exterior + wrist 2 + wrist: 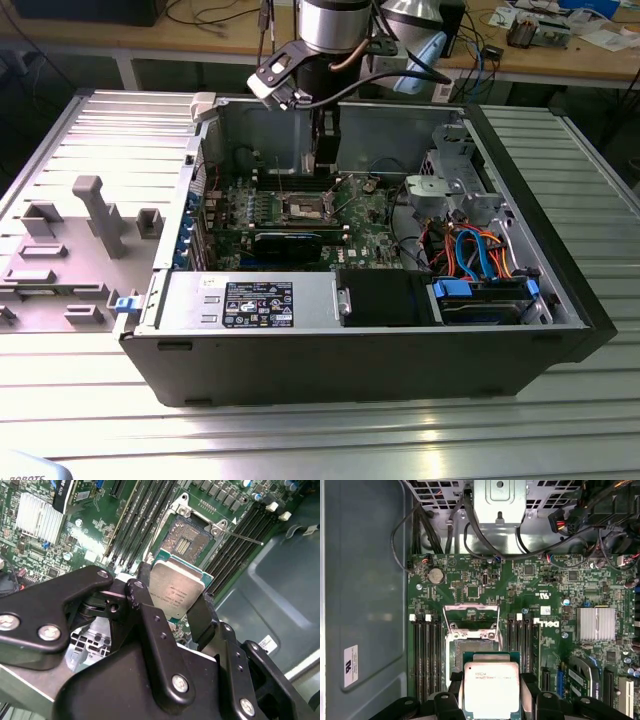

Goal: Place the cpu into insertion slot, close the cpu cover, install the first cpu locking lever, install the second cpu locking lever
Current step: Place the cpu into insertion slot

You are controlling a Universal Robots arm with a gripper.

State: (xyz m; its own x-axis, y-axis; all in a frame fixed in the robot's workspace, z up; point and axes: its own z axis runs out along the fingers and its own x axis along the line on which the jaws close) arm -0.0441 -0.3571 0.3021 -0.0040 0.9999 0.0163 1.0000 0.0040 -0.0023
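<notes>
The gripper (pixel 172 600) is gripping the cpu (pixel 176 591), jaws closed on its opposite edges, and is holding it raised close by the insertion slot (pixel 187 537) at the middle of the motherboard (pixel 530 595). Placement is the step in hand; seating, in my judgement, is calling for square alignment.

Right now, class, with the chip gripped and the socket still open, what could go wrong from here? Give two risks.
1. The cpu, held at two edges by the pincer, is not yet seated in the insertion slot. Lowered off-square, it could land on the metal rim or damage the contacts.
2. The cpu cover stands raised beside the slot, with memory slots on both sides. The pincer might knock them going down.
</notes>
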